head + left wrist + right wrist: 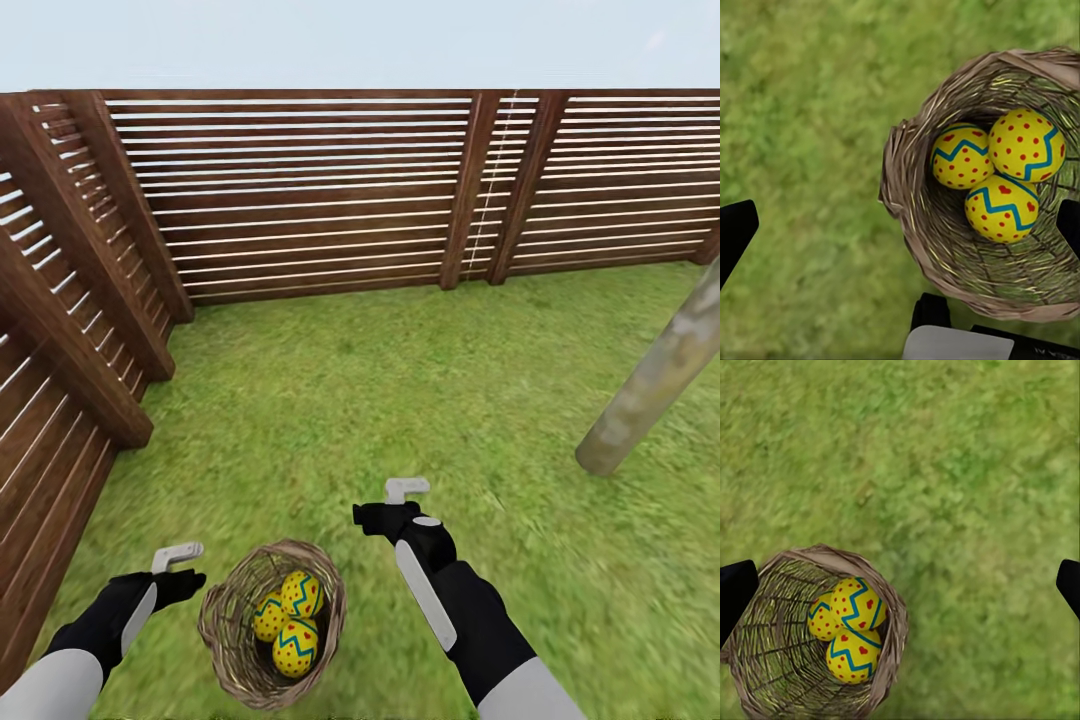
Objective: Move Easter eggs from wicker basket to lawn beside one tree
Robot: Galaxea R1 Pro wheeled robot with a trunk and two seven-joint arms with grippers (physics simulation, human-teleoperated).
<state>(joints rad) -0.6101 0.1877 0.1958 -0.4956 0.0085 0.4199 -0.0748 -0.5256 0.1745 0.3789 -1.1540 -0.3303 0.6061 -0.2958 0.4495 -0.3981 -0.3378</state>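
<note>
The brown wicker basket [228, 645] [916, 225] [894, 637] rests on the lawn [400, 400] at the lower middle of the head view. Inside it lie three yellow Easter eggs with red dots and blue-green zigzags [296, 646] [301, 594] [268, 617] [1002, 208] [853, 654]. My left gripper [180, 565] hangs open just left of the basket, above the grass. My right gripper [398, 502] hovers open to the basket's right and a little beyond it. A pale grey-beige tree trunk [655, 380] rises from the grass at the right.
A dark brown slatted fence [320, 190] bounds the lawn at the back and runs along the left side, forming a corner. Open grass stretches between the basket and the tree trunk.
</note>
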